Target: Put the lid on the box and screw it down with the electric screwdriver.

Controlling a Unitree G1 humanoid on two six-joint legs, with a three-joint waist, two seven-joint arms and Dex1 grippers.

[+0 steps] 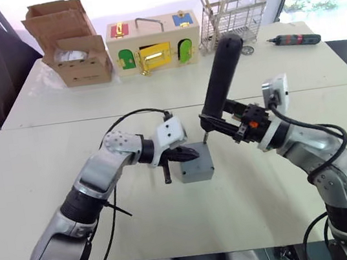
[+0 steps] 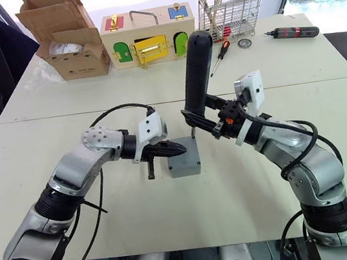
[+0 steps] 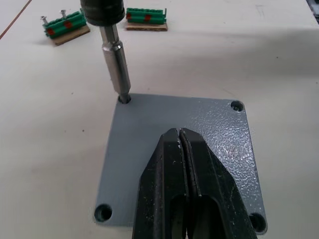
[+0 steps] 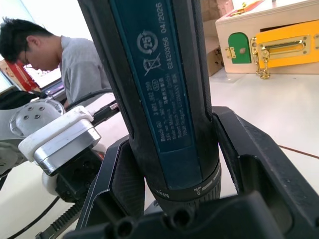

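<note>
My left claw [image 3: 185, 149] is pinched together and presses on the lid [image 3: 209, 134] so it stays on the box [image 1: 197, 169]. My right claw [image 1: 228, 124] squeezes the electric screwdriver [image 1: 221, 77], its tip in a corner hole. The box sits on a white table [image 1: 50, 181], with a wooden box [image 1: 152, 41] far behind.

Both arms wear silver-grey metal shells broken by black joint rings. The left arm's rounded elbow housing [image 1: 120, 142] is dotted with small screw holes, and a thin black cable [image 1: 133, 115] arcs over it toward a white boxy wrist module [image 1: 169, 132]. The black two-fingered left gripper [image 3: 185, 191] has a grainy matte finish. At the right wrist, a white camera block [image 1: 276, 92], an orange spot [image 1: 245, 112], black cabling along the forearm.
</note>
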